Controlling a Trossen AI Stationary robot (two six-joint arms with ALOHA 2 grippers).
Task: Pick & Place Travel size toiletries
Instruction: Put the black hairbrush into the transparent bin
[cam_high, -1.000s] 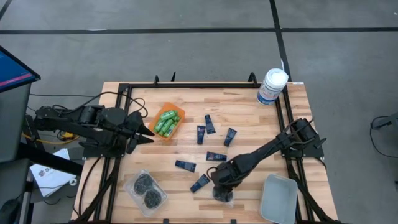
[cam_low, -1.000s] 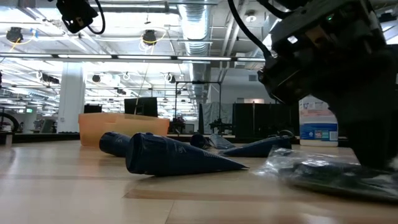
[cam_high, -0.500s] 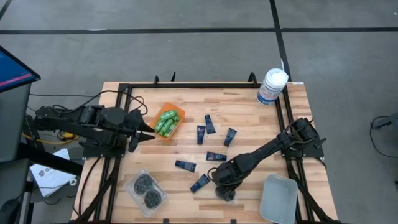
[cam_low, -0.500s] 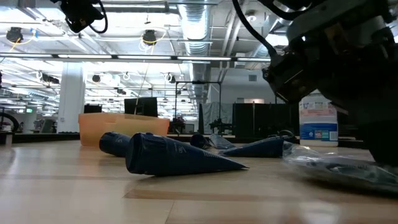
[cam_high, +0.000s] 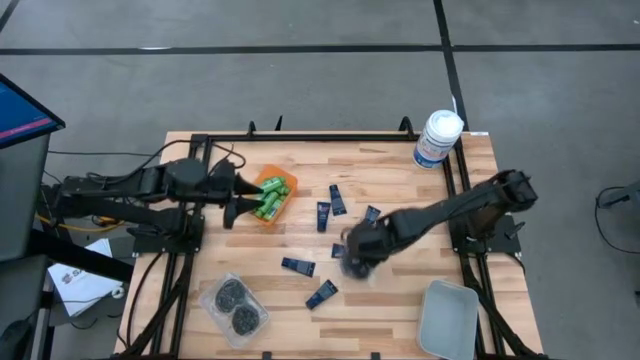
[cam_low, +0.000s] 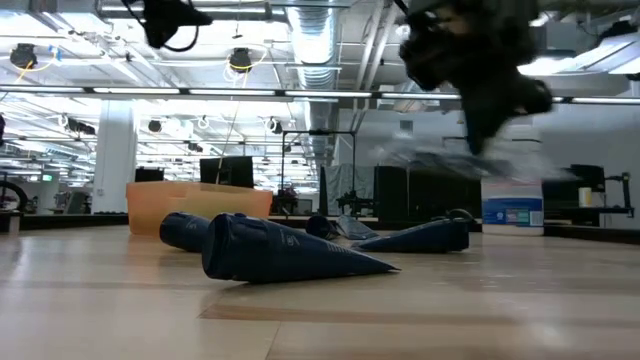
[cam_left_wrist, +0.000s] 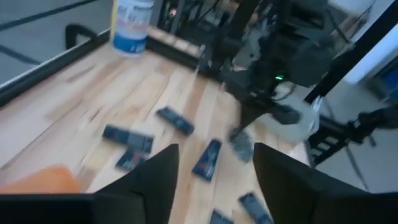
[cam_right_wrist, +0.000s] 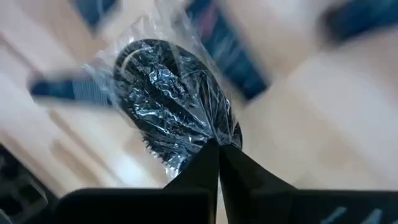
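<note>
Above the middle of the desk (cam_high: 400, 165), a clear packet (cam_right_wrist: 177, 118) with a black round piece inside is carried by the right gripper (cam_high: 358, 258), whose fingers are clenched on one thin edge of the film. Only that edge is pinched, so the packet hangs loose below the fingers; it is judged that a quick swing could let the slippery film slide out and drop the packet among the navy tubes (cam_high: 323, 215) scattered beneath it. A tube could also be brushed aside if the load is carried low.

At about nine o'clock from the carried packet, the left gripper (cam_high: 243, 205) is held just beside the orange tray (cam_high: 283, 203) of green bottles (cam_high: 266, 197), its fingers (cam_left_wrist: 149, 183) spread apart and grasping nothing. If both arms are brought toward the tray together, a collision is thought possible.

Other things are set around: a second packet (cam_high: 233, 305) with two black round pieces lies at seven o'clock near the front edge, a grey bin (cam_high: 447, 318) sits at five o'clock, and a white canister (cam_high: 437, 139) stands at one o'clock in the far corner, well apart from both arms. Nothing tall is seen between the carried packet and either container.
</note>
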